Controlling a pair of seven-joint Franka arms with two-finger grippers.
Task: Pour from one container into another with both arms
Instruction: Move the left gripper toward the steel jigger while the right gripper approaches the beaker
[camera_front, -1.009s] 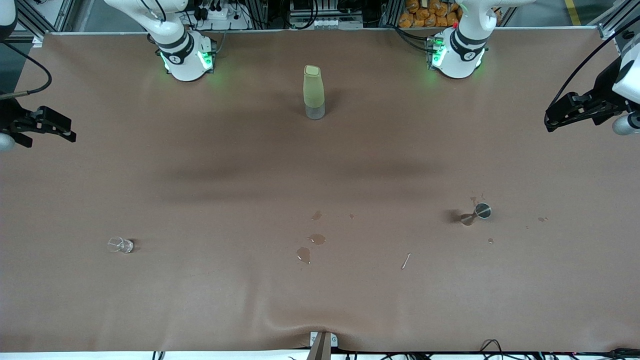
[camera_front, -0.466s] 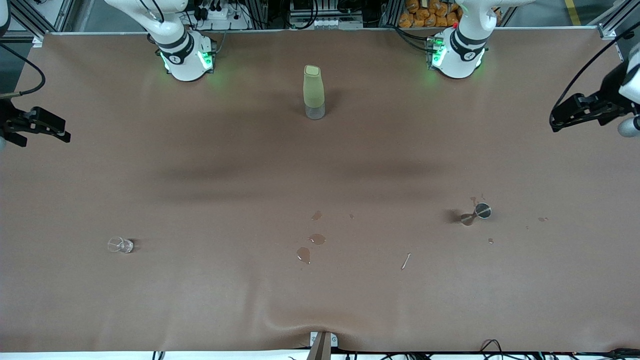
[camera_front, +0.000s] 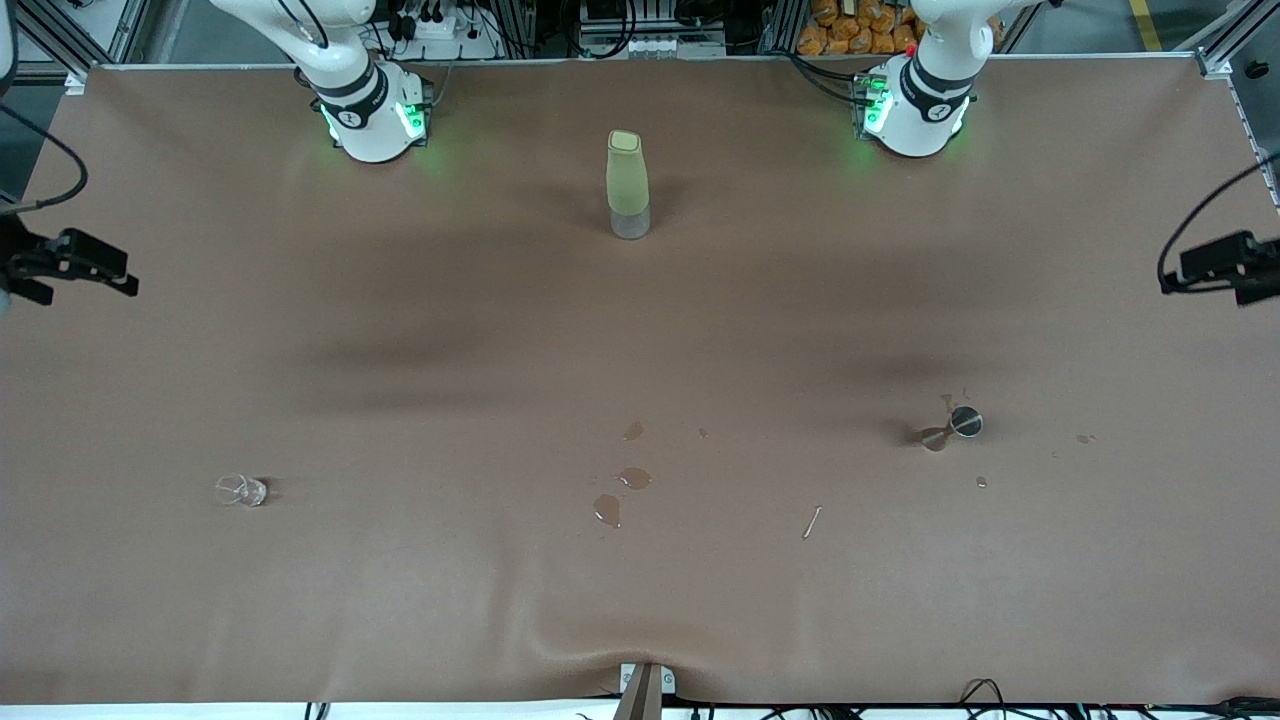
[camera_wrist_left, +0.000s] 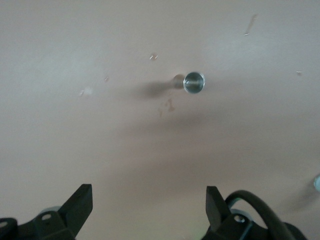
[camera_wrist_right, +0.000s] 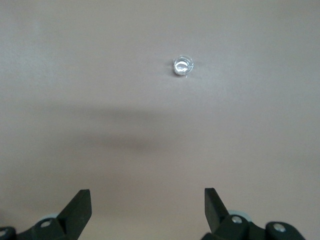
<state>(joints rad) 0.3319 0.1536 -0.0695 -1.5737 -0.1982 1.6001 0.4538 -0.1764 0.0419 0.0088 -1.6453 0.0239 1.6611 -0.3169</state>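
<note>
Meanwhile, both pulled outward over the past second: left gripper (camera_front: 1172, 282) now over the table top near its own end, right gripper (camera_front: 125, 278) near the other end. Both spread wide, holding nothing. Glass cup (camera_front: 240, 489) upright toward the right arm's end, jigger (camera_front: 955, 427) toward the left arm's, well apart, untouched. Probably retreating or resetting; spilled drops (camera_front: 620, 492) between. No readable writing

Left gripper (camera_front: 1200, 272) pulled farther out toward the table's edge at the left arm's end, less of its arm showing now, fingers (camera_wrist_left: 80, 202) spread wide. Right gripper (camera_front: 100, 270) likewise drawn outward at the right arm's end, a little lower in the front view.
</note>
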